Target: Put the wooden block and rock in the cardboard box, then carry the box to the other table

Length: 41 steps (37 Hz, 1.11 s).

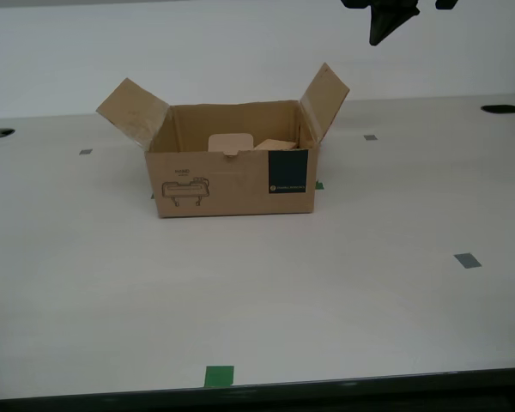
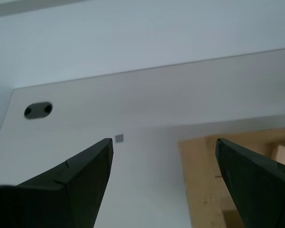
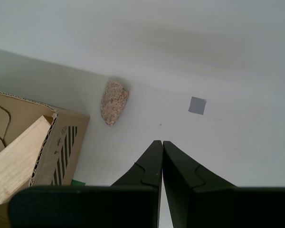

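The rock (image 3: 114, 102) lay on the counter (image 1: 343, 292) just outside the cardboard box (image 1: 232, 182), close to one of its walls but apart from it, and the exterior view hid it behind the box altogether. That was where I thought trouble might start: a gripper coming down for so small and rounded a stone so near the cardboard could catch the wall or a raised flap and shove the box, or pinch the rock off-centre and let it roll away. The wooden block (image 3: 20, 161) was already inside, leaning tilted against a wall (its pale end showed over the rim), so a rock dropped in carelessly might land on it and bounce.

The first gripper (image 3: 162, 156) hung above the counter with its fingers pressed together on nothing, pointed down near the rock. The second gripper (image 2: 164, 156) hovered over the box's far edge, spread wide and empty. In the exterior view only a dark gripper tip showed at the top; which arm it was I could not tell.
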Tool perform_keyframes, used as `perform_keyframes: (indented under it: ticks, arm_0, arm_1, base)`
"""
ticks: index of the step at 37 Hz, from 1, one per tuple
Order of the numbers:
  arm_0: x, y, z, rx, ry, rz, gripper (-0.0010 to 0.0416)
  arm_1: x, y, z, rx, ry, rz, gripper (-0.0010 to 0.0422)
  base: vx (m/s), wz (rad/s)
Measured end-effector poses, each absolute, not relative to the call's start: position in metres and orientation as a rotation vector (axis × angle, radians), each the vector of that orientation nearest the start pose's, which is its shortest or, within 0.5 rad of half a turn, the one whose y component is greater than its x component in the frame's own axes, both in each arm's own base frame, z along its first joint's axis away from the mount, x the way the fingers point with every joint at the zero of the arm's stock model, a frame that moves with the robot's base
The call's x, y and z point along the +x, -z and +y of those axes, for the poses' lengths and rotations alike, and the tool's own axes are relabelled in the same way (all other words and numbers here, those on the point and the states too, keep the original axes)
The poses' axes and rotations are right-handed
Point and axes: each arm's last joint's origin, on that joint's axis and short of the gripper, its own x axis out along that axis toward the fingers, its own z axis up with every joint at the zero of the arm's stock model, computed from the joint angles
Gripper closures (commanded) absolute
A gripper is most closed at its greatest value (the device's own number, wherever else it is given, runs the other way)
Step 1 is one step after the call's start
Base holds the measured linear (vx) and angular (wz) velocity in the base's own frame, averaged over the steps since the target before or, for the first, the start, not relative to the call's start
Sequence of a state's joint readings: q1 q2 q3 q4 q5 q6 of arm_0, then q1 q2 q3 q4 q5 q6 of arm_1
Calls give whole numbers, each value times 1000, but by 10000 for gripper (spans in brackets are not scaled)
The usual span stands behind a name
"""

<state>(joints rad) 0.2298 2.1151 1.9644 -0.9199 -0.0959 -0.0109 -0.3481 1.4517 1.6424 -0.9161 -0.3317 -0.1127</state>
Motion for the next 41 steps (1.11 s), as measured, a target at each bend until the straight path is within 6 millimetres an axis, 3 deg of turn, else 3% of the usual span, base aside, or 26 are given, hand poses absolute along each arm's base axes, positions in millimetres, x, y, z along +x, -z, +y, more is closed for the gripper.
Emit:
perform_keyframes:
  ticks: [7,13,18,31,41]
  arm_0:
    - [442,-267,106,-82,-300,1071,402]
    - [442,-267,106,-75,-296,1072,400]
    - [442,-270,106,-57,-286,1066,367]
    - [446,-301,107,-24,-279,970,183]
    - [446,-300,112,53,-369,981,42]
  arm_1:
    - [280,-389,-77,139,-71,751,119]
    - [285,-361,-65,147,-116,831,119]
    - [286,-335,-58,152,-145,902,119]
    - [280,-280,-59,79,-81,1049,119]
    - [279,-269,-58,73,-84,1057,119]
  base:
    - [0,0]
    - [0,0]
    - [0,0]
    - [0,0]
    - [0,0]
